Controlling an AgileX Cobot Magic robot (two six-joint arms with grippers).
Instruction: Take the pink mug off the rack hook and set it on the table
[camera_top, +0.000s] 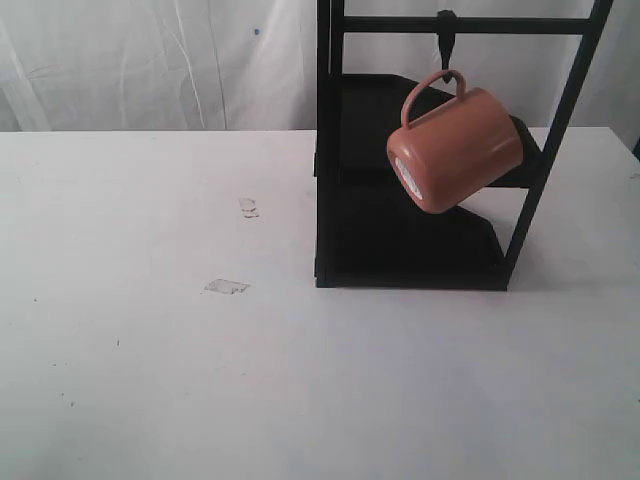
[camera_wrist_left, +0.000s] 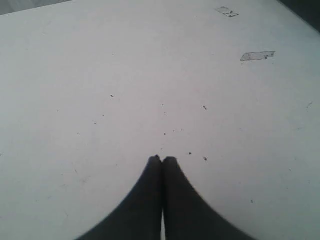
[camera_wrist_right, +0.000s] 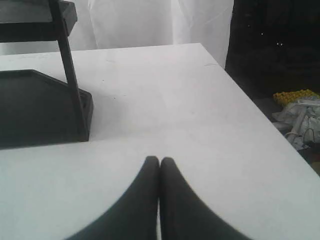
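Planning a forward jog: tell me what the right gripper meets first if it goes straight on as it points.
Probably only bare table: the right gripper points across it toward the white curtain. The rack sits off that line. Depth is unclear.

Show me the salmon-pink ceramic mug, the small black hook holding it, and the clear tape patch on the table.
salmon-pink ceramic mug (camera_top: 465, 140): exterior view, middle of its side wall.
small black metal hook (camera_top: 447, 42): exterior view, its upper shank.
clear tape-like patch (camera_top: 226, 287): exterior view, its centre.
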